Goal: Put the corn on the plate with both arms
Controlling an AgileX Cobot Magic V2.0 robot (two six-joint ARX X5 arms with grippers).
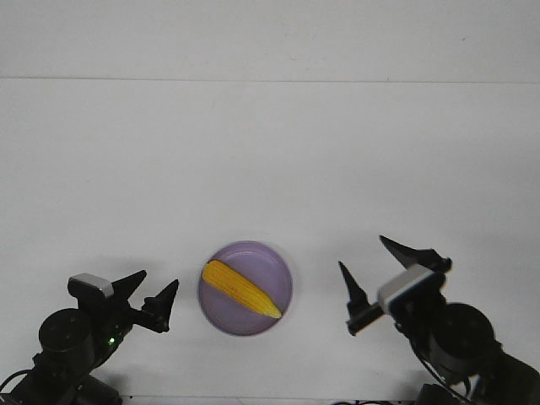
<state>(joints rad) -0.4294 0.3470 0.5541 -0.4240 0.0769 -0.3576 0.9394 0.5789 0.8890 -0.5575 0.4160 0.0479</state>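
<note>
While both arms sit at the near edge of the white table (270, 169), 1 lavender plate (274, 261) lies between them, and all places below are given relative to that plate.

Item 1: left arm (63, 337), black, jointed, with a silver-grey block on its wrist and a small green light; nearer than the plate and to its left. Left gripper (152, 295): 2 pointed black fingers spread apart, nothing between them, tips aimed toward the plate, clear of its rim.

Item 2: right arm (456, 333), black, cabled, nearer than the plate and to its right. Right gripper (384, 266): fingers spread wide, holding nothing, a silver-grey block behind them; well clear of the plate's rim.

Item 3: plate, round, shallow, raised rim, flat on the table.

Item 4: corn (240, 288), 1 yellow cob, lying inside the plate on a diagonal, blunt end toward the left rim, pointed tip toward the near right rim. Neither gripper touches it.
</note>
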